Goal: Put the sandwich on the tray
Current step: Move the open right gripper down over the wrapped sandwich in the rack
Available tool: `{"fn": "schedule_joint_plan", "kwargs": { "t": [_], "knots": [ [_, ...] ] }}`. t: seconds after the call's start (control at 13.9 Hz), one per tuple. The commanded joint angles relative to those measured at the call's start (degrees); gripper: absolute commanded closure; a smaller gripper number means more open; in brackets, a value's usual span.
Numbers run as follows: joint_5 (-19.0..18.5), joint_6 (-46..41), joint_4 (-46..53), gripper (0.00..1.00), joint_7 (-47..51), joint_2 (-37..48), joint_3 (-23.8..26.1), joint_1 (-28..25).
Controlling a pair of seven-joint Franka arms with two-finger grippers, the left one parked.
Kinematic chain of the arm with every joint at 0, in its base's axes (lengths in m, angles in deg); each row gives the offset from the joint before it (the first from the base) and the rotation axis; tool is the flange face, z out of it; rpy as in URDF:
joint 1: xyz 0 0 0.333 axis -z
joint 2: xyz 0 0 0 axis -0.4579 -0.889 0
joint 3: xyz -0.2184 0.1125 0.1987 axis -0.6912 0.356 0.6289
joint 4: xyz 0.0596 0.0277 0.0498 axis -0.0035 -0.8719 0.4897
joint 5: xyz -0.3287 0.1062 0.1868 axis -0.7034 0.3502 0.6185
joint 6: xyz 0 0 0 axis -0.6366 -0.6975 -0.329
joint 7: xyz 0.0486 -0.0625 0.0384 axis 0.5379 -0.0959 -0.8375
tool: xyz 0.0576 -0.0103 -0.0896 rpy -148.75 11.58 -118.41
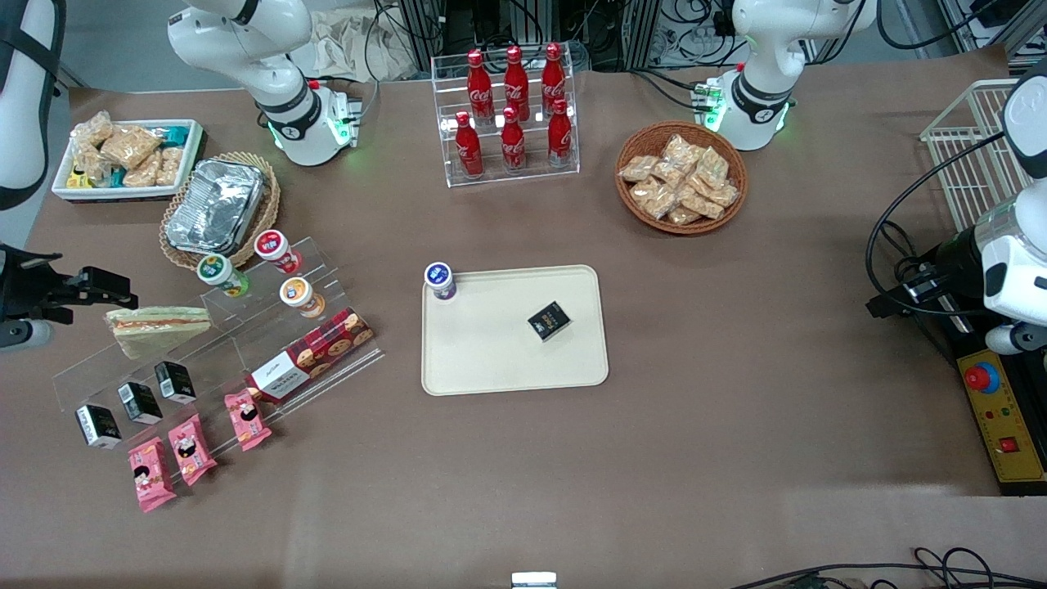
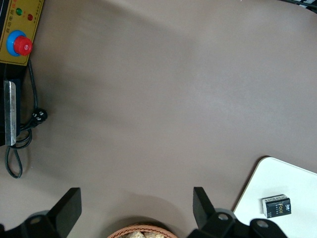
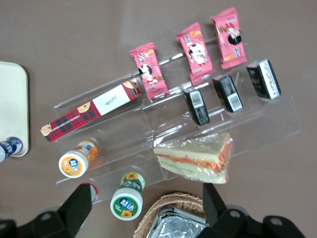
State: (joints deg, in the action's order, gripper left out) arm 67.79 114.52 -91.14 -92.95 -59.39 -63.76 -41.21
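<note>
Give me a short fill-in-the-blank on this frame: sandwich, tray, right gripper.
1. The sandwich lies on the clear acrylic ____, not on the tray.
2. The tray already holds a small black box and a capped ____ at its corner.
3. The gripper hangs over the stand with its fingers ____, holding nothing.
4. The rack by the arm bases holds ____ red cola bottles.

Missing words: stand; bottle; open; six
</note>
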Motion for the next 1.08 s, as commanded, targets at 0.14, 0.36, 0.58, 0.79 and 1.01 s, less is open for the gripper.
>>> {"fn": "schedule_joint_plan", "kwargs": {
  "t": [0.14,0.36,0.58,0.79,1.01],
  "knots": [
    [0.6,1.9,-4.5,0.0,9.2,2.7,-0.2,3.1],
    [0.8,2.8,-6.9,0.0,14.3,2.7,-0.2,4.4],
    [1.1,3.3,-7.0,0.0,22.5,2.1,-0.2,4.8],
    [1.1,4.6,-7.0,0.0,23.9,1.6,-2.3,5.1],
    [1.1,8.6,-9.1,0.0,28.7,1.2,-3.0,5.4]
  ]
}}
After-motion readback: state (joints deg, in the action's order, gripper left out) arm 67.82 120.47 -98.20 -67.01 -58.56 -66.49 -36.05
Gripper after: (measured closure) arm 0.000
